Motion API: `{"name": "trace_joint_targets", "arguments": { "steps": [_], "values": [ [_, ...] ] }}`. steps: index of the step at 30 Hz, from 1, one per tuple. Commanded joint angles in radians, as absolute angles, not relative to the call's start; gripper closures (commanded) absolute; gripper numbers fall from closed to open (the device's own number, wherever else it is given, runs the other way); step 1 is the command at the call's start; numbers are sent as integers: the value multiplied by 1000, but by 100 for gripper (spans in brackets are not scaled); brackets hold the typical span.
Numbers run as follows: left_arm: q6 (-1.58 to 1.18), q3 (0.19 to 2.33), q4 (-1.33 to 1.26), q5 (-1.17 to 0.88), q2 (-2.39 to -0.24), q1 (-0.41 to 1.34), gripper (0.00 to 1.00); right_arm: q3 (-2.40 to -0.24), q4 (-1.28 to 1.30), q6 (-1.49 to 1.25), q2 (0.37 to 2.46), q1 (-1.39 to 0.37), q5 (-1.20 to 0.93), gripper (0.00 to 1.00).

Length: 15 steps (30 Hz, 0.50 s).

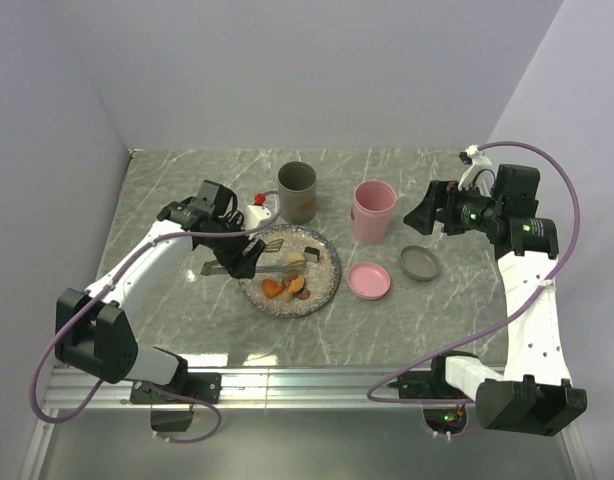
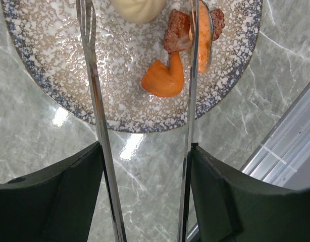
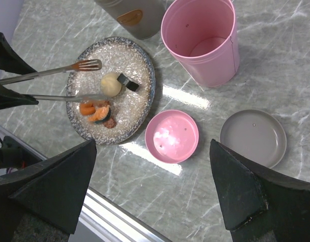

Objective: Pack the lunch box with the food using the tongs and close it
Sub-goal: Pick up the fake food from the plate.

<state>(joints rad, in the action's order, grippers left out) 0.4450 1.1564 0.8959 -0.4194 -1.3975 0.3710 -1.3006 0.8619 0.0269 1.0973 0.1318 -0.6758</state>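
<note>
My left gripper [image 1: 245, 258] [image 2: 146, 151] is part open on the tongs [image 1: 272, 262] [image 2: 97, 101] [image 3: 54, 69], its pads pressing both slim arms. The tong tips reach over the speckled plate [image 1: 327, 285] [image 2: 54, 60] [image 3: 130, 111], spread apart. Between them lie an orange chunk [image 2: 163, 80] and a brown piece [image 2: 176, 35]. The right arm of the tongs crosses an orange slice [image 2: 204, 38]. A beige ball [image 3: 110, 84] and a dark cube [image 3: 128, 82] sit mid-plate. The lunch box shows as a tall, empty pink tub [image 1: 373, 210] [image 3: 203, 40]. My right gripper [image 1: 419, 210] [image 3: 152, 151] hangs open above the table.
A grey tub [image 1: 297, 190] stands behind the plate. A pink lid [image 1: 369, 280] [image 3: 171, 136] and a grey lid [image 1: 419, 263] [image 3: 253, 137] lie flat right of the plate. A metal rail [image 1: 307, 380] runs along the near table edge.
</note>
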Motion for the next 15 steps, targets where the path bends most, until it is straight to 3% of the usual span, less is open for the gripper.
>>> {"name": "trace_joint_targets", "arguments": {
  "steps": [1, 15],
  "values": [
    [420, 1154, 841, -411, -1404, 385, 29, -1296, 859, 44, 1092, 138, -669, 0],
    [391, 1135, 775, -373, -1460, 408, 35, -1296, 870, 54, 1094, 138, -669, 0]
  ]
}}
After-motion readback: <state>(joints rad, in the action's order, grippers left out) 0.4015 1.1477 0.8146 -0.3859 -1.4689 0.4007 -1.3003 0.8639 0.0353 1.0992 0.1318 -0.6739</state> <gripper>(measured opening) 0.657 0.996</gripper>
